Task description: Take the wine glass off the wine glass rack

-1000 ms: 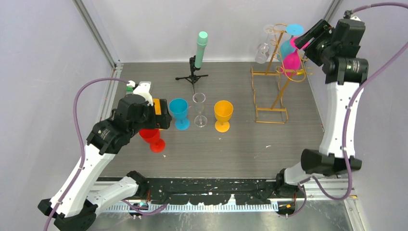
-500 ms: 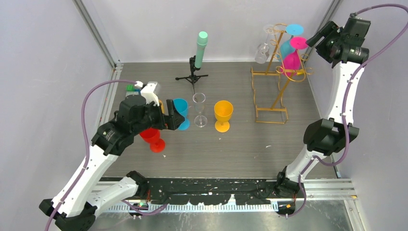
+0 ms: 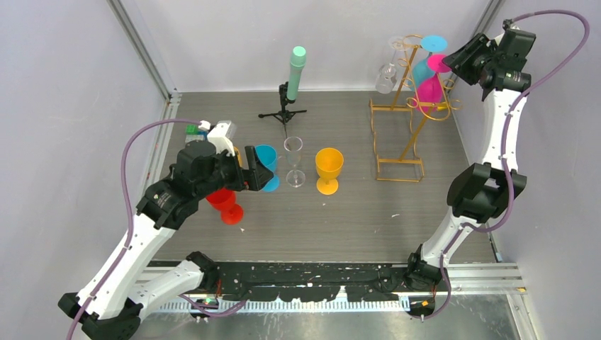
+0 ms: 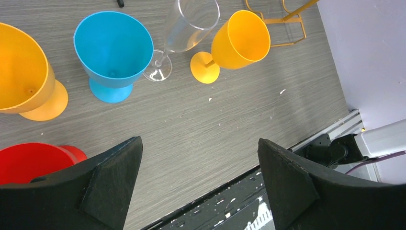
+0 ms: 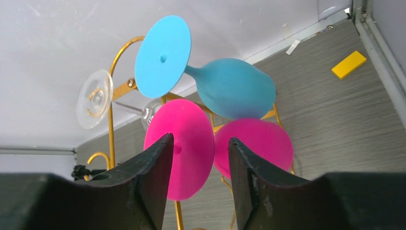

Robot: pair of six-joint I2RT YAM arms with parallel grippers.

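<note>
The gold wire wine glass rack (image 3: 414,138) stands at the back right. Three glasses hang on it upside down: a pink wine glass (image 3: 429,91), a blue one (image 3: 424,69) and a clear one (image 3: 386,76). My right gripper (image 3: 459,62) is level with the rack's top, just right of it. In the right wrist view its jaws (image 5: 198,146) stand apart, and the pink glass's round foot (image 5: 184,148) shows beyond and between the fingertips. Whether they touch it I cannot tell. My left gripper (image 4: 201,143) hangs wide open over bare table, holding nothing.
On the table stand a blue goblet (image 3: 266,164), a clear flute (image 3: 293,159), an orange goblet (image 3: 328,168) and a red goblet (image 3: 225,204) under the left arm. A black tripod with a mint cylinder (image 3: 292,78) stands at the back. A yellow block (image 5: 349,64) lies near the right wall.
My right arm has drawn back from over the rack, turned to face the pink glass's foot, and its jaws have narrowed. The left gripper has shifted a little right toward the blue goblet.
</note>
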